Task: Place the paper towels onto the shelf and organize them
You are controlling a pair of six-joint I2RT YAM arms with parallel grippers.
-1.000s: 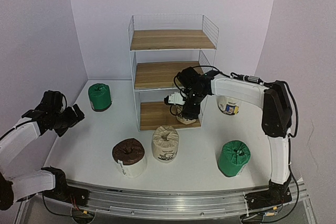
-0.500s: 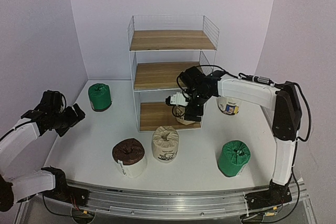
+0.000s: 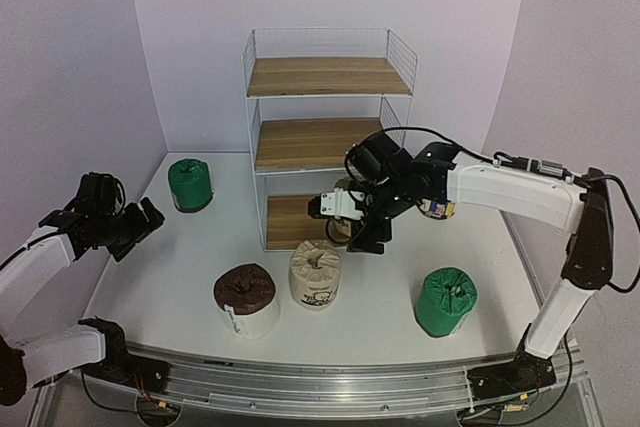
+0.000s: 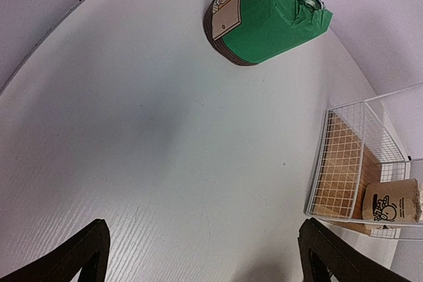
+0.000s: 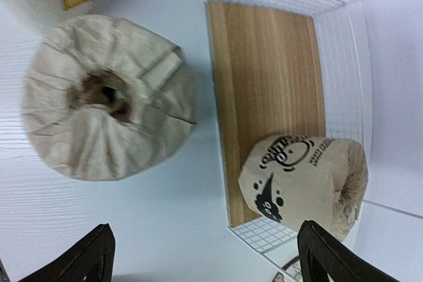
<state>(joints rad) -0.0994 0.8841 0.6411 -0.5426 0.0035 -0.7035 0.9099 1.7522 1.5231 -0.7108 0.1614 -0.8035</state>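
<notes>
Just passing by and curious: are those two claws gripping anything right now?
Left gripper: open, holding nothing.
Right gripper: open, holding nothing.

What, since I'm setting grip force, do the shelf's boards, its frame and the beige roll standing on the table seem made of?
Boards: wood or wood-look laminate, matte; light brown with straight grain lines.
Frame: thin metal wire, probably, coated white; it forms a fine grid.
Beige roll: paper wrap by the look, matte; creased pleats gather into the core hole.
</notes>
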